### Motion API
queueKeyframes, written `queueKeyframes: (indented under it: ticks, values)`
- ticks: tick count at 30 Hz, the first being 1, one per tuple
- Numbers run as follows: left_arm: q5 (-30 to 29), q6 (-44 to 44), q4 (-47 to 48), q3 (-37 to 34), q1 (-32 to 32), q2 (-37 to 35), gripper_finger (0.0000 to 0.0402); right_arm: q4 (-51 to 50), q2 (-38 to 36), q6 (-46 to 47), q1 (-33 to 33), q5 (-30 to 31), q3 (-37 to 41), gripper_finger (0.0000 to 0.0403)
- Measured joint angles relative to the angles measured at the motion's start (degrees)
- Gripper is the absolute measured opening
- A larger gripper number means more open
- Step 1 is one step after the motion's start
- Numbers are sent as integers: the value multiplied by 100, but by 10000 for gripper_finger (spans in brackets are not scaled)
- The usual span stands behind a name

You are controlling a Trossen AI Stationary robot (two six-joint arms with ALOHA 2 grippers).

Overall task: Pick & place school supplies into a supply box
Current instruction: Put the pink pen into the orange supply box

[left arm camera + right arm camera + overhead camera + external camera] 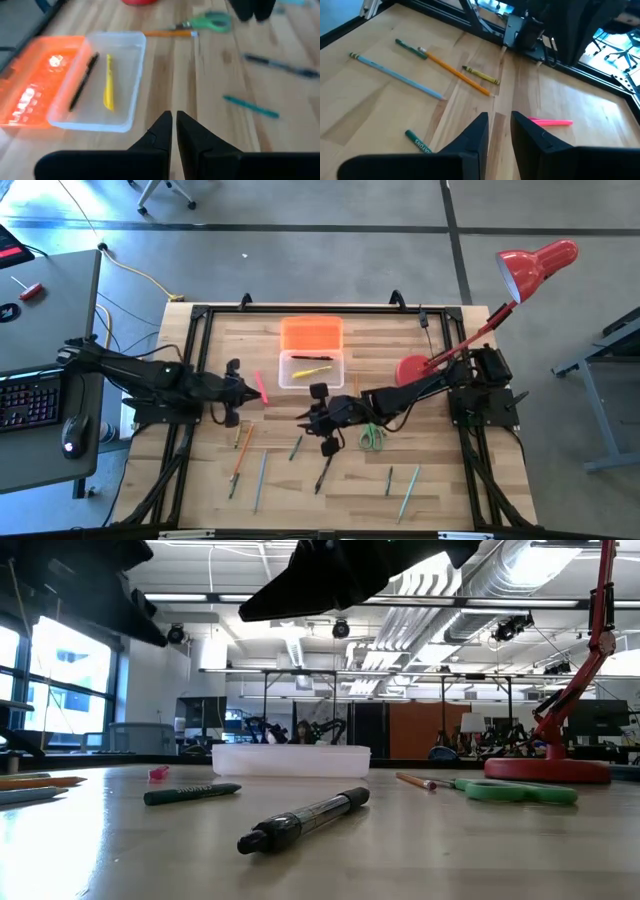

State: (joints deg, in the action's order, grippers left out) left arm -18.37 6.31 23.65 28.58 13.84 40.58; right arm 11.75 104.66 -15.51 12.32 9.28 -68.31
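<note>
The supply box (311, 369), a clear tray, stands at the table's far middle with its orange lid (311, 335) lying just behind it. A black pen (83, 81) and a yellow marker (108, 82) lie inside. Loose pencils and pens (262, 475) lie flat on the near half of the table. A pink marker (262, 388) and green-handled scissors (372, 437) lie there too. My left gripper (248, 390) hovers shut and empty left of the marker. My right gripper (303, 417) hangs above the table near the box, slightly open, with nothing between its fingers (481, 125).
A red desk lamp stands with its base (410, 368) right of the box, its arm slanting up to the far right. A black pen (305, 820) and a green marker (190, 794) lie close to the near edge. A black frame rims the table.
</note>
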Motion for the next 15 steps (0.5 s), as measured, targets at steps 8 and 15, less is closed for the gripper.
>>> queueKeyframes:
  ticks: [8,15]
  values:
    - [1217,-409,114,-9,-1580,1064,58,2,0,-94,-44,1,0,59]
    - [2920,-1064,-223,-9,-3347,1459,58,-44,0,-301,-43,0,0,59]
